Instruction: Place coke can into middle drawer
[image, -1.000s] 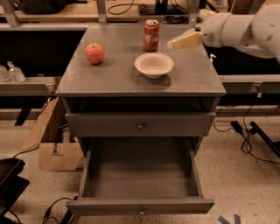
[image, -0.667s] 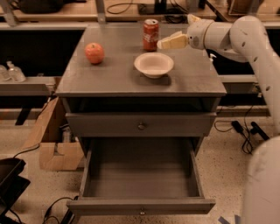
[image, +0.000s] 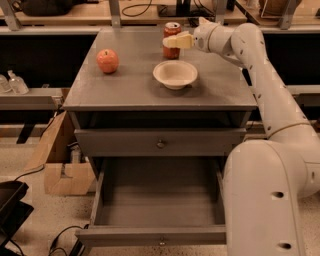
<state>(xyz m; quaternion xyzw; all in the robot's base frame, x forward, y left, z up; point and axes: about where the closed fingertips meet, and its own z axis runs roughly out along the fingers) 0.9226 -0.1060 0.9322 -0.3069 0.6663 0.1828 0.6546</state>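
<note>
The coke can (image: 171, 31), red with a silver top, stands upright at the back of the grey cabinet top (image: 125, 87). My gripper (image: 176, 41) comes in from the right on the white arm (image: 260, 75) and sits at the can's right side, overlapping its front at mid height. The middle drawer (image: 160, 235), the lowest one, is pulled fully open below and shows a bare grey floor.
A red-orange apple (image: 107, 61) sits on the left of the cabinet top, and a white bowl (image: 175, 74) sits just in front of the can. The upper knobbed drawer (image: 160, 143) is shut. A cardboard box (image: 62, 167) lies on the floor at the left. The arm's bulk (image: 265, 200) stands right of the open drawer.
My gripper has moved left from beside the can to right against it. More of the arm now fills the right and lower right. Can, bowl and apple have not moved.
</note>
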